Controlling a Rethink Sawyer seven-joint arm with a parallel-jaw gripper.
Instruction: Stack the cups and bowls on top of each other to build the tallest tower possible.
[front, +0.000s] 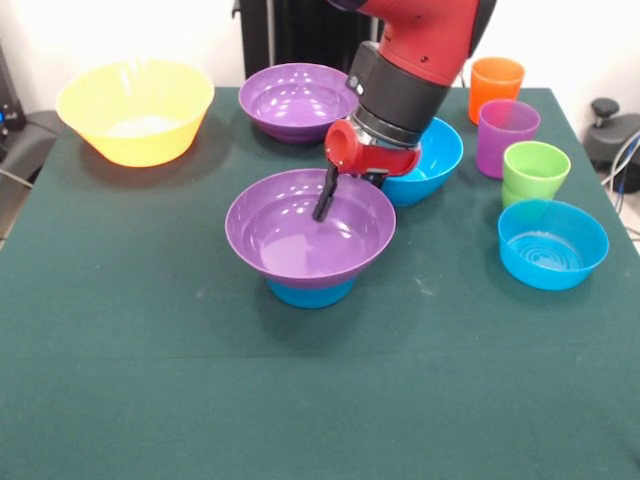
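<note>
The tower (310, 245) stands near the middle of the green table (150, 380): a small blue bowl (310, 292) at the bottom, apparently upright, with a wide purple bowl (310, 230) sitting upright on it and overhanging it all round. The gripper (328, 195) hangs over the far rim of that purple bowl, one dark finger (325, 196) reaching down inside the rim; whether the fingers are closed on the rim or merely beside it I cannot tell from this angle, since the second finger is hidden behind the red wrist. The remaining pieces lie well apart: the large yellow bowl (136, 110) at the far left, a second purple bowl (296, 100) behind the tower, a large blue bowl (432, 160) partly behind the arm, another blue bowl (553, 243) at the right, and the orange cup (496, 88), purple cup (508, 136) and lime green cup (535, 172) in a line beside it. All look like thin, glossy plastic: light, stiff enough to hold shape, and probably slippery under metal fingers. A bowl is best taken by pinching its rim, one finger inside and one outside; a cup by its rim wall. The purple bowl on its narrow base looks tippy, so a sideways nudge could unseat it.
</note>
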